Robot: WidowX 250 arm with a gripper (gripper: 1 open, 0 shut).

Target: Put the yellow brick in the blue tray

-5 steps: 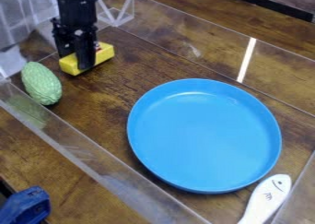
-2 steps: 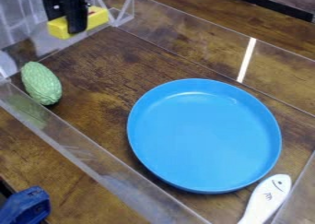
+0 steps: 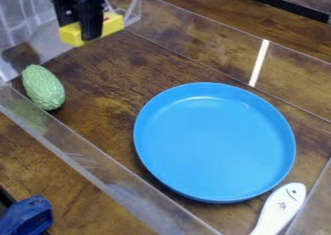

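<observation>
The yellow brick (image 3: 106, 26) hangs above the wooden table at the top left, held between the black fingers of my gripper (image 3: 88, 31), which points straight down and is shut on it. Only the brick's ends show on either side of the fingers, and its red label shows on the right one. The blue tray (image 3: 215, 142), a large round plate with a shallow rim, lies on the table to the lower right of the gripper, well apart from it and with nothing in it.
A green oval vegetable (image 3: 43, 86) lies at the left, below the gripper. Clear plastic walls (image 3: 91, 166) border the work area. A white object (image 3: 278, 210) sits at the bottom right and a blue one (image 3: 23, 218) at the bottom left corner.
The gripper has risen with the yellow brick, lifting it off the table, then drifted slightly right. The tray and the vegetable have not moved.
</observation>
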